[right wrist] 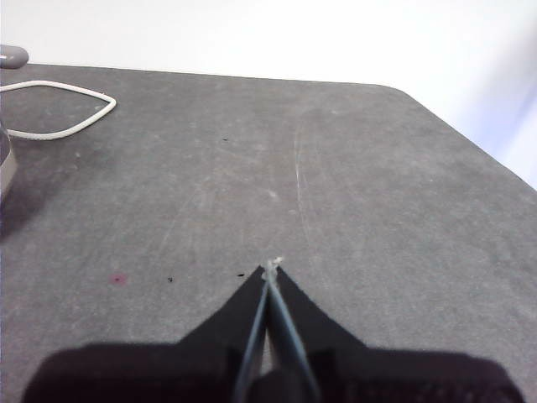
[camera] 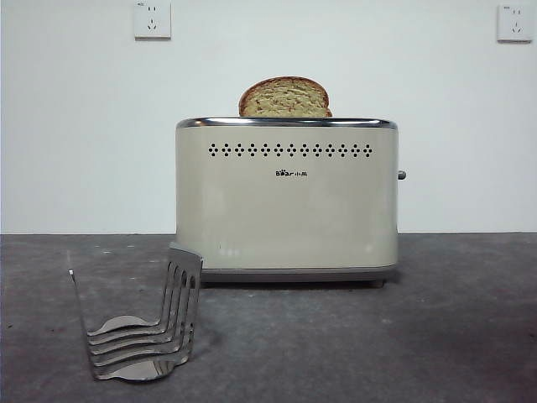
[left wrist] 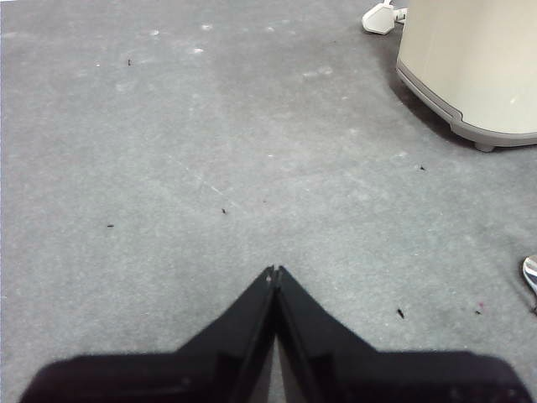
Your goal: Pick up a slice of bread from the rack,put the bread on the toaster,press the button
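The cream toaster stands mid-table, and the slice of bread sticks up out of its top slot. Its small grey button juts from the right side edge, high up. In front, at the left, sits the chrome rack with nothing in its tines. Neither arm shows in the front view. My left gripper is shut over bare table, with a corner of the toaster off to one side. Over bare table too, my right gripper is shut, and the button peeks in at the frame's edge.
A white power cord loops on the table behind the toaster, and its plug lies by the toaster's corner. Two wall sockets sit high on the white wall. The table's rounded far edge runs well beyond the right gripper.
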